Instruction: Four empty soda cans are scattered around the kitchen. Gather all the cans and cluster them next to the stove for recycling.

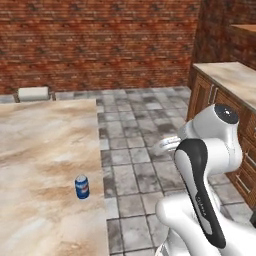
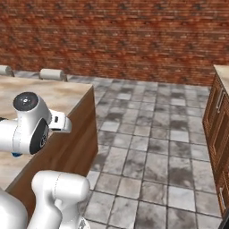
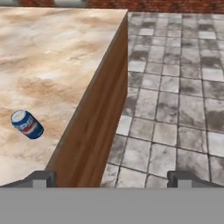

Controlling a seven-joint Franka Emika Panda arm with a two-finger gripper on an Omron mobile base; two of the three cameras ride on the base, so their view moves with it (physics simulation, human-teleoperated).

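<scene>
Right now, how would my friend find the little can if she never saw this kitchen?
Look for the big marble-topped island with wooden sides, standing on the grey tiled floor. The can stands upright on top, near the edge by the floor. It is small and blue with a silver top, alone on the pale stone.

The arm (image 1: 210, 165) is built of glossy white, rounded shells that swell at each joint like stacked capsules. A black, elongated panel runs down one link, edged by white casing and bearing faint pale lettering too small to read. One joint ends in a round dark grey cap with a lighter ring inside it. A short white boxy stub juts from a link, with small dark marks on its face. The finger tips (image 3: 40, 178) are small, dark grey and blocky.
</scene>
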